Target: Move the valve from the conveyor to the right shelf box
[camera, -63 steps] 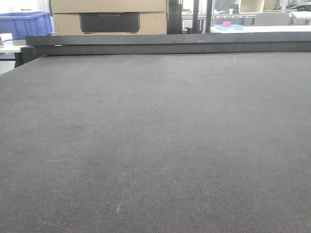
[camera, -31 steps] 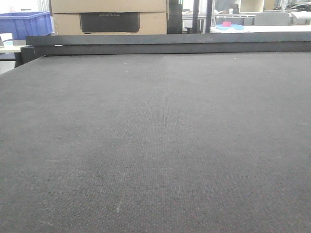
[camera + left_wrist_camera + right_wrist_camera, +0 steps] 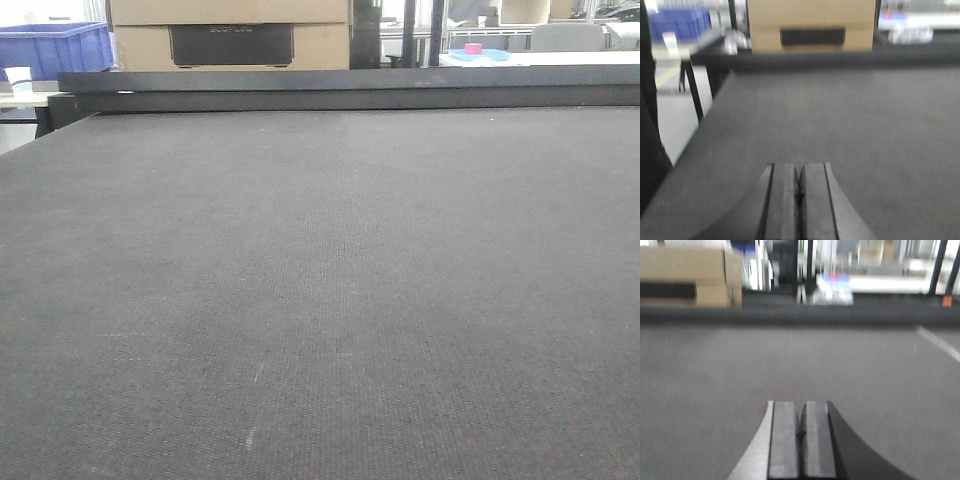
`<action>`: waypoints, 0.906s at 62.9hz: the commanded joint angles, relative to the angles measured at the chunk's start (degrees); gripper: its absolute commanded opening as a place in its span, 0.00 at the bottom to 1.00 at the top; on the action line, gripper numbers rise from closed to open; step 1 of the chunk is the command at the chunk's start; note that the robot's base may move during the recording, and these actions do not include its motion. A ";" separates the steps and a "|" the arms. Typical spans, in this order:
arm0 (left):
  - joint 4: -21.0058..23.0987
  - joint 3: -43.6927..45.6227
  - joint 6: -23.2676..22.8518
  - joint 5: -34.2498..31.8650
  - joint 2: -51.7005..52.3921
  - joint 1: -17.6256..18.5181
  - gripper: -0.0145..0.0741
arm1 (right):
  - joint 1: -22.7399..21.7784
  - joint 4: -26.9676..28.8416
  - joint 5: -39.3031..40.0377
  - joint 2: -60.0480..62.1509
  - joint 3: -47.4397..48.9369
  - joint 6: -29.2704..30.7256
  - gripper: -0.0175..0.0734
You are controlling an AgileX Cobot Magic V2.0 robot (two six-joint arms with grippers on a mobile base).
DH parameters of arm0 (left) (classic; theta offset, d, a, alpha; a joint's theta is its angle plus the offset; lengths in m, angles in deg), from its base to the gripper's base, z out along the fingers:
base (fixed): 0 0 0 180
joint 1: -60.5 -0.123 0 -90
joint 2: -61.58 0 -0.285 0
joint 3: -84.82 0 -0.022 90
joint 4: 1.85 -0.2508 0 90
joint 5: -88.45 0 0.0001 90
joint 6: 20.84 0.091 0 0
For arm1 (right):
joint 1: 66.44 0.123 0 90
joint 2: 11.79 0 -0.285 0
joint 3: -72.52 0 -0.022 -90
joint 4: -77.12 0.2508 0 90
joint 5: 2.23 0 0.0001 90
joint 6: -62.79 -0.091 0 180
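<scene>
The conveyor [image 3: 320,280] is a wide dark grey woven belt filling the front view, edged at the back by a black rail [image 3: 350,88]. No valve shows in any view, and the right shelf box is out of view. My left gripper [image 3: 799,172] is shut with nothing between its pads, low over the belt [image 3: 850,115] near its left edge. My right gripper [image 3: 801,412] is also shut and empty, low over the belt [image 3: 715,370]. Both wrist views are blurred. Neither gripper appears in the front view.
Behind the rail stand a cardboard box [image 3: 228,35] with a dark panel, a blue bin [image 3: 55,48] at far left and a table with a pink item [image 3: 473,48] at far right. A white line [image 3: 937,342] crosses the belt's right side. Floor lies past the left edge [image 3: 675,115].
The front view has shifted slightly: the background box, bin and rail sit a little to the right and higher than before. The belt surface looks the same.
</scene>
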 commanded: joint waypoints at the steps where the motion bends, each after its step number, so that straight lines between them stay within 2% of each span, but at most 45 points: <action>1: 2.06 5.85 -0.42 4.20 -7.99 0.04 0.04 | 0.23 0.10 -6.02 -6.78 5.19 0.00 0.01; 11: 6.97 17.31 -0.42 12.64 -23.69 0.04 0.04 | 0.23 0.10 -16.85 -22.30 14.31 0.00 0.01; 17: 8.49 24.04 -0.42 20.86 -32.90 0.04 0.04 | 0.23 0.10 -24.96 -30.78 20.17 0.00 0.01; 24: 10.38 30.42 -0.42 28.10 -42.68 0.04 0.04 | 0.23 0.10 -32.92 -40.26 27.26 2.90 0.01; 40: 13.03 37.50 -0.42 28.64 -55.30 0.04 0.04 | 0.23 1.21 -40.80 -54.62 37.04 2.90 0.01; 54: 12.90 37.80 -0.42 28.64 -57.77 0.04 0.04 | 0.23 1.21 -42.85 -62.06 40.09 2.90 0.01; 57: 12.91 37.80 -0.42 28.53 -57.77 0.04 0.04 | 0.23 1.21 -42.85 -63.46 40.59 2.90 0.05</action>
